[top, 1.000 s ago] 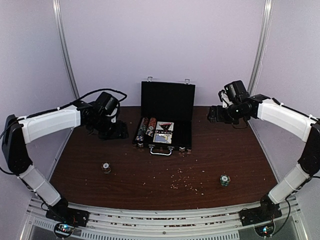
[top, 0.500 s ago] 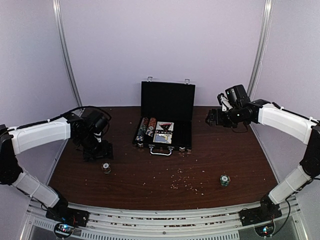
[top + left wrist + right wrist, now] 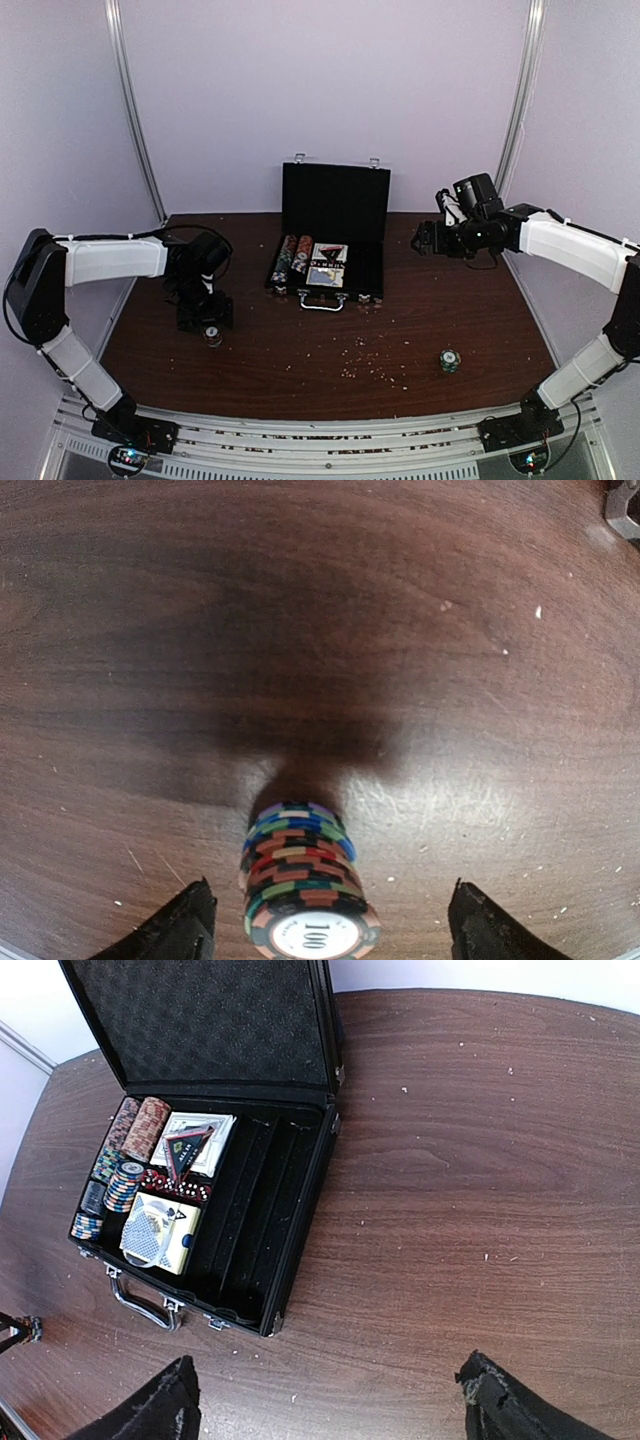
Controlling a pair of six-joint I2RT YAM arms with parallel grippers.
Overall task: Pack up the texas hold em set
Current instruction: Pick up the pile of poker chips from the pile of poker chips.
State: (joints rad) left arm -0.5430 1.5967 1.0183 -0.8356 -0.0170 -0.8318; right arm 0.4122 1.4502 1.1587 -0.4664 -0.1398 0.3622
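from the top camera, the black case (image 3: 335,205) is standing open at the far middle of the table (image 3: 300,365), its lid upright. the left gripper (image 3: 205,318) is hanging just over the left chip stack (image 3: 212,337) on the near left. the right gripper (image 3: 425,237) is hovering at the far right, beside the case. the right chip stack (image 3: 450,359) is sitting alone on the near right.

in the left wrist view, the fingers (image 3: 180,928) are spreading wide. the left chip stack is showing between them with a gap on each side, and its top chip is reading 100.

in the right wrist view, the fingers (image 3: 150,1410) are spreading apart too, gripping nothing. the case is lying to the far left of them, with rows of chips (image 3: 135,1130), card decks (image 3: 160,1235) and red dice (image 3: 175,1186) in its left part.
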